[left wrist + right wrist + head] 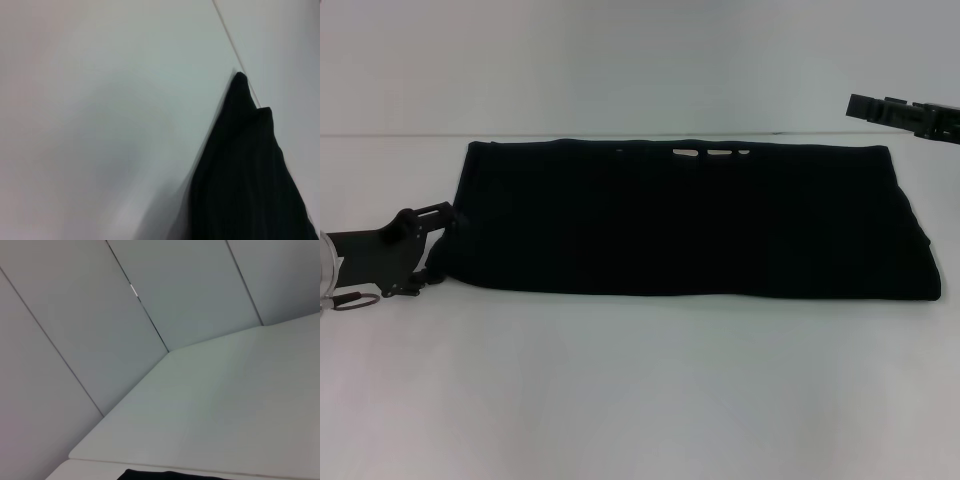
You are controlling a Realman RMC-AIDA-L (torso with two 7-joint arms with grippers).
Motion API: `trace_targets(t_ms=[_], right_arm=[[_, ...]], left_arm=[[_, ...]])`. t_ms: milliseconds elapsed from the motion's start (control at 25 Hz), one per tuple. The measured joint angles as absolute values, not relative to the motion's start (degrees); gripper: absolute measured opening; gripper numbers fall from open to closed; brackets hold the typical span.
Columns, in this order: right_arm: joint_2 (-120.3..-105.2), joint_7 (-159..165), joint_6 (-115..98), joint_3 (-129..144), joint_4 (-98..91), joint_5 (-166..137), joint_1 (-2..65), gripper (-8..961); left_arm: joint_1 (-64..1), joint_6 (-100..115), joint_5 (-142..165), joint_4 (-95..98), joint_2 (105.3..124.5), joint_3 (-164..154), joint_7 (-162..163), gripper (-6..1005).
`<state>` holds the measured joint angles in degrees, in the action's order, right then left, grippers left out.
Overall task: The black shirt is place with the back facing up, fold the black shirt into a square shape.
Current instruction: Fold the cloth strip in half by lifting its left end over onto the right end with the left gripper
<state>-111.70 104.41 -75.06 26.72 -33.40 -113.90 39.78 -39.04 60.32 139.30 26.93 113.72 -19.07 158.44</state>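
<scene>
The black shirt (690, 220) lies across the middle of the head view on the white worktop (640, 400), already folded into a long flat band with bits of white lettering peeking at its top edge. By my reading the lengthwise folds are done; folding the band crosswise into a square is left. The left end effector (432, 232) sits at the band's lower left corner, the right end effector (905, 112) hovers in the upper right, clear of the cloth; the left one's fingers are spread, but whether the right one's are I cannot tell.
</scene>
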Motion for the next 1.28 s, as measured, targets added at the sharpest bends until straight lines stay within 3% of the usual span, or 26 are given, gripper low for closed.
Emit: trace_targets(t_ms=[680,880,1280], right_arm=[[-111.44,104.94,-74.96,26.72,-33.39,-113.90,39.81,899],[-111.43,104.94,-74.84,26.74,-33.39,-113.90,39.89,899],[-111.35,104.94,-74.61,26.72,-33.40,-113.90,39.71,900]], left_arm=[[-39.60,60.52,139.22,26.56,113.71,-19.08,155.29,933],[-39.77,60.78,139.12,26.48,113.67,-19.28,153.21,797],[-39.27,59.47,139.37,26.45,113.83,-19.61,152.26,362]])
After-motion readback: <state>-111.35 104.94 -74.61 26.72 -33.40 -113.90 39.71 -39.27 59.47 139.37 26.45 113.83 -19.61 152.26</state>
